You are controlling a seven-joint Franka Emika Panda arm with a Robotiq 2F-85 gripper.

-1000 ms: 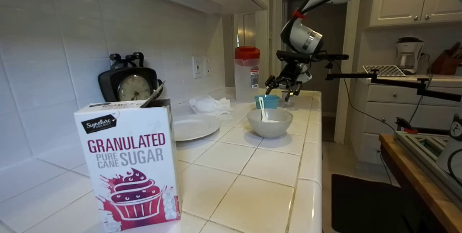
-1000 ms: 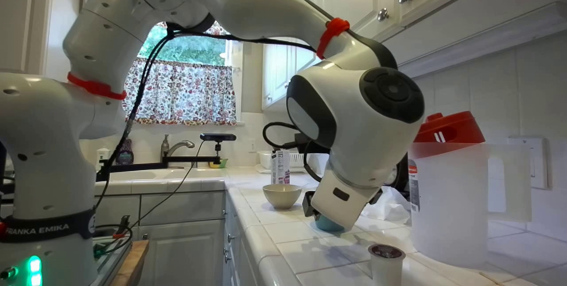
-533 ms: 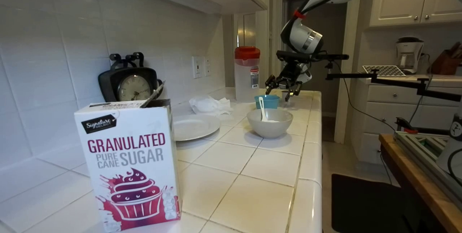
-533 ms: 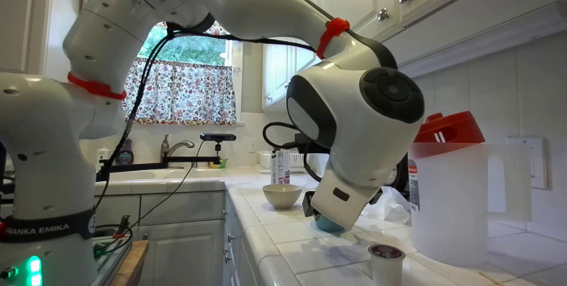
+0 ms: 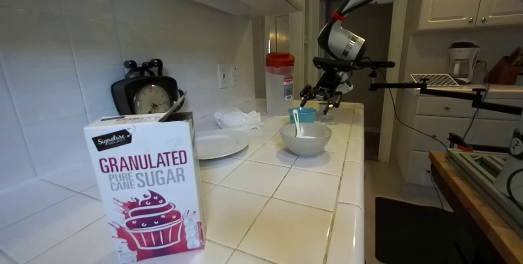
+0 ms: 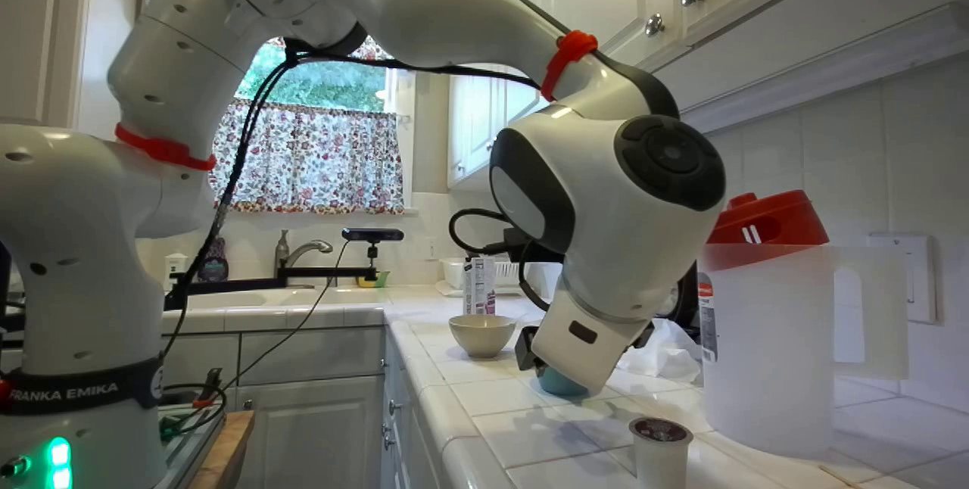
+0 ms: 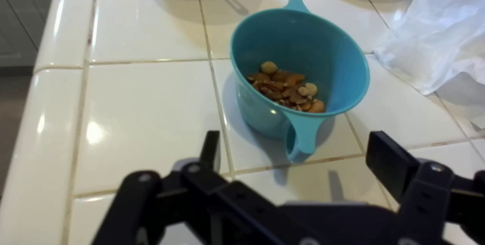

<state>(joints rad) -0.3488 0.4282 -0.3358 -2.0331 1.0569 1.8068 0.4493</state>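
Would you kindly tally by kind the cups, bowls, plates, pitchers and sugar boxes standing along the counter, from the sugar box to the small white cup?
Cups: 2, the blue cup and the small white cup
Bowl: 1
Plate: 1
Pitcher: 1
Sugar box: 1
Total: 6

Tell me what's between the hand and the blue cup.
No object: the wrist view shows only bare tiles between the open hand and the blue cup, whose handle points toward the hand.
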